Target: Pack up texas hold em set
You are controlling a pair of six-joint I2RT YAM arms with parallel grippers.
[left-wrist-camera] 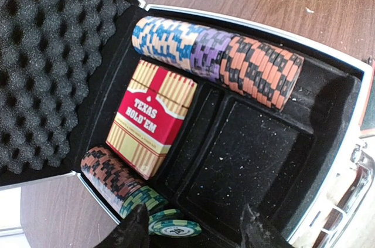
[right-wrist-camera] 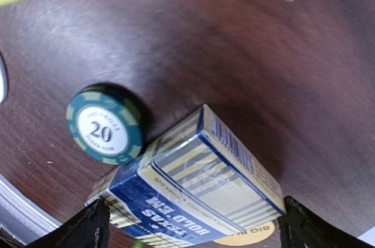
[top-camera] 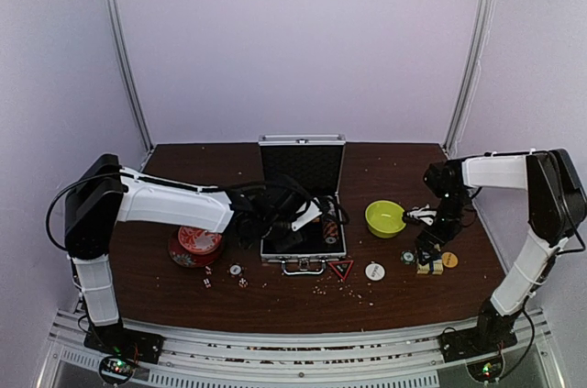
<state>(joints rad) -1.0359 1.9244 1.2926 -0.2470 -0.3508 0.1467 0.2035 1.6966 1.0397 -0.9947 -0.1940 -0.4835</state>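
Aluminium case, silver-edged and black-lined, stands open at the middle of my desk, its egg-crate foam lid upright at the far side and its handle toward my bases. Inside, per the left wrist view: a row of striped chips in blue, purple and salmon along one wall; a red card deck marked Texas Hold'em lying flat in the slot beside them; a second row of salmon and green chips along the opposite wall; the large compartment bare. My left tool hangs over the case at that second row, jaws partly apart, a green chip lying between the tips; whether it is gripped I cannot tell. My right tool stands wide open over the desk to the right of the case, its fingers on either side of a blue card deck that is held tilted in front of a yellow round button; both fingertips touch its ends. A teal chip marked 20 lies just beside that deck. Lime-green bowl sits between case and right arm. Round red tin sits left of the case. Red triangular button, white round button and small dice lie in front of the case.
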